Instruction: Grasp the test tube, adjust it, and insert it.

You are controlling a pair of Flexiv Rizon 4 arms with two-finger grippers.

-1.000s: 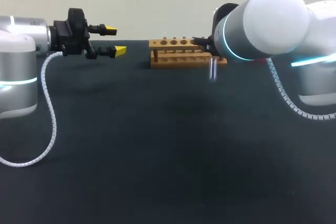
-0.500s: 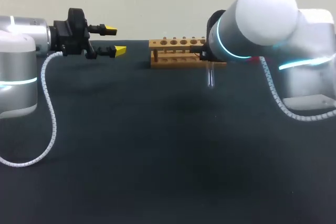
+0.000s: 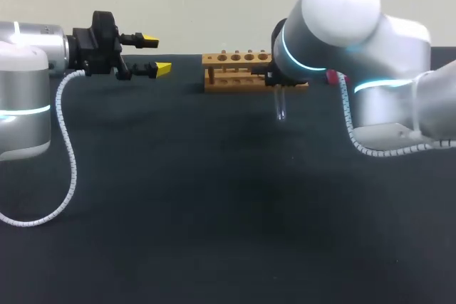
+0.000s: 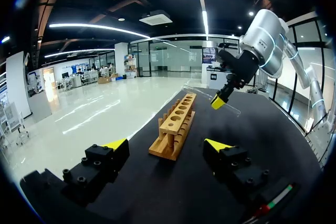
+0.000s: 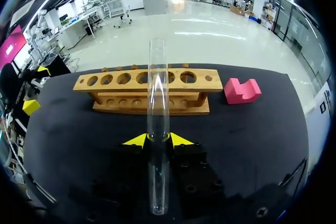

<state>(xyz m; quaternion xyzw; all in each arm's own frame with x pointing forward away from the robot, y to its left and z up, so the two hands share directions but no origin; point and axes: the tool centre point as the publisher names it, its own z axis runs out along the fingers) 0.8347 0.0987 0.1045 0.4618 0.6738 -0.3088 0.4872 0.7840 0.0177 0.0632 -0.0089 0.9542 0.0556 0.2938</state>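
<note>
A black counter [image 3: 214,211] is filling the head view, its far edge running straight behind the things on it and its other edges running out of the picture. A wide stretch of dark surface is lying between the near edge and the rack, and another between the two arms.

The right arm [image 3: 342,26], silver with a glowing blue ring, is coming in from the right and bending over the far middle of the counter. The left arm [image 3: 28,69] is sitting at the far left, a white coiled cable [image 3: 68,147] looping down from it.

A wooden test tube rack [image 3: 239,70] is standing near the far edge, around the middle, with a row of round holes along its top bar. A pink block [image 5: 241,90] is resting on the counter just beside the rack's right end.

The left end effector [image 3: 157,55] is pointing towards the rack from well apart, its yellow-tipped fingers spread wide and gripping nothing.

The right end effector [image 5: 158,139] is clenching the test tube [image 3: 281,105], one yellow tip pressing on each side of the glass. The tube is clear and colourless, long and slim, with its lower end looking rounded. It is hanging close to upright above the counter, just in front of the rack's right end and outside the holes. From the left wrist view it is showing somewhat tilted.
</note>
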